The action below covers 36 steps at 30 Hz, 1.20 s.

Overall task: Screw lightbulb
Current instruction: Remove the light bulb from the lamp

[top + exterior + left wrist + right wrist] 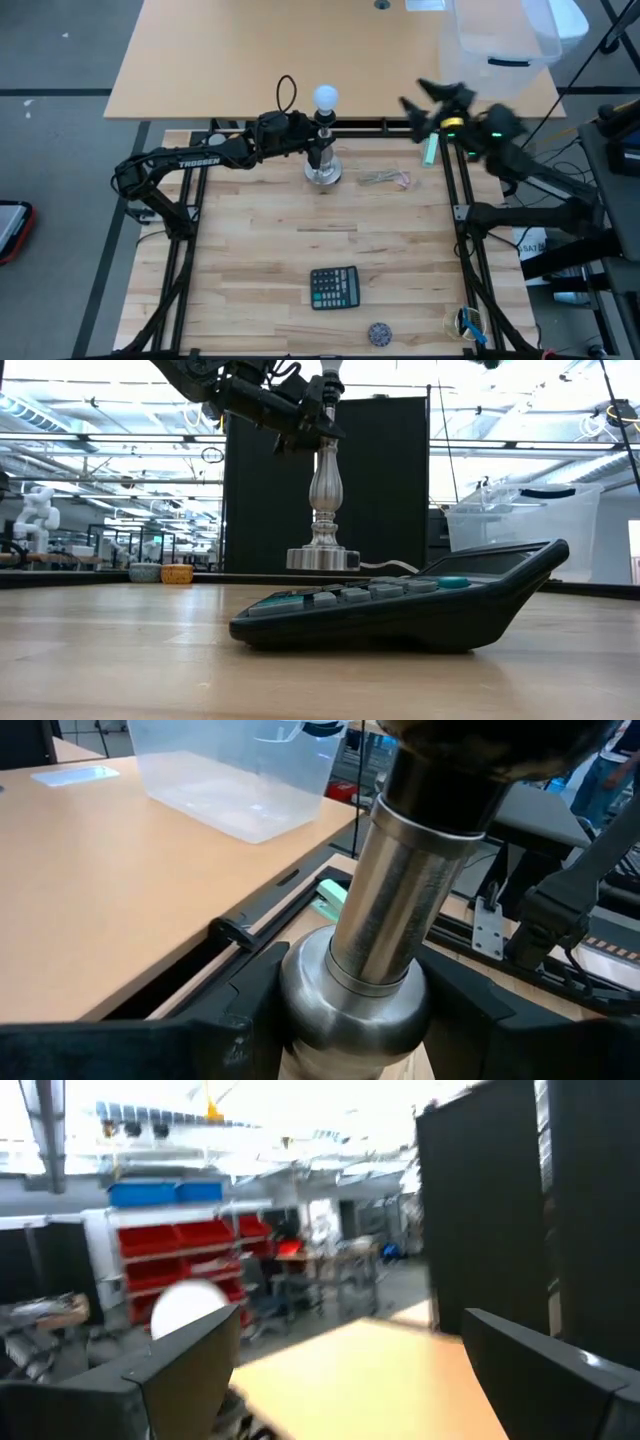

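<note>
Overhead, left end effector [308, 141] clamps lamp stand [322, 165] below lightbulb [326, 97]; arm reads "TROSSEN". Right end effector [428, 103] spread wide, empty, apart, above table [260, 260] edge.

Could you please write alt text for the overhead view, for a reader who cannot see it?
The left gripper clasps the upper stem of a silver lamp stand with a white lightbulb on top. The right gripper hangs open, away to the right. A calculator lies nearer the front of the wooden table.

Bright overhead light; right wrist view motion-blurred.
</note>
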Available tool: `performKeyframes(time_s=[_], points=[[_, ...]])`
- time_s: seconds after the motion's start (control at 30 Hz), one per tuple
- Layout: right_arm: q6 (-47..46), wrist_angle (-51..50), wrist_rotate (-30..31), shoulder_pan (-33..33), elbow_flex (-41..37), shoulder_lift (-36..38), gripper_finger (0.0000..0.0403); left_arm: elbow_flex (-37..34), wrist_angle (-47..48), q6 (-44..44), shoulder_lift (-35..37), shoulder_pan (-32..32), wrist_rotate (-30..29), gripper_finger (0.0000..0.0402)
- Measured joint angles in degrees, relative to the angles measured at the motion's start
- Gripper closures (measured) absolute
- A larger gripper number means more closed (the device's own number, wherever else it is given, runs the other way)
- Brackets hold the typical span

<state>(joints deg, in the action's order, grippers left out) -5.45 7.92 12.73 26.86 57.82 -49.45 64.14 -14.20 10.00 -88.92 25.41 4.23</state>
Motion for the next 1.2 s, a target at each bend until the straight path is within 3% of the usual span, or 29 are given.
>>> performKeyframes(time_s=[0.13, 0.3, 0.63, 0.87, 1.03, 1.2], points=[[-3.96, 5.54, -4.62, -1.10, -1.70, -6.81, 0.0030, 0.00, 0.00, -1.34, 0.00, 0.04, 3.12, 0.0228], [-0.59, 6.28, -7.14, -3.76, 4.07, -14.43, 0.0030, 0.00, 0.14, -4.37, 0.00, -0.42, 8.00, 0.0228], [0.17, 1.73, -11.17, -6.46, 14.10, -21.02, 0.0030, -0.02, 2.13, -4.25, 0.00, -0.31, 7.49, 0.0228], [-0.89, 1.51, -10.96, -8.44, 14.98, -25.09, 0.0030, -0.02, 2.09, -4.11, 0.00, -0.31, 7.28, 0.0228], [-1.34, 3.65, -5.99, -9.30, 14.97, -27.49, 0.0030, -0.02, 2.10, -4.06, 0.00, -0.31, 7.30, 0.0228], [-2.17, 5.78, -5.55, -9.64, 14.97, -29.54, 0.0030, -0.02, 2.10, -3.91, 0.00, -0.31, 7.27, 0.0228]])
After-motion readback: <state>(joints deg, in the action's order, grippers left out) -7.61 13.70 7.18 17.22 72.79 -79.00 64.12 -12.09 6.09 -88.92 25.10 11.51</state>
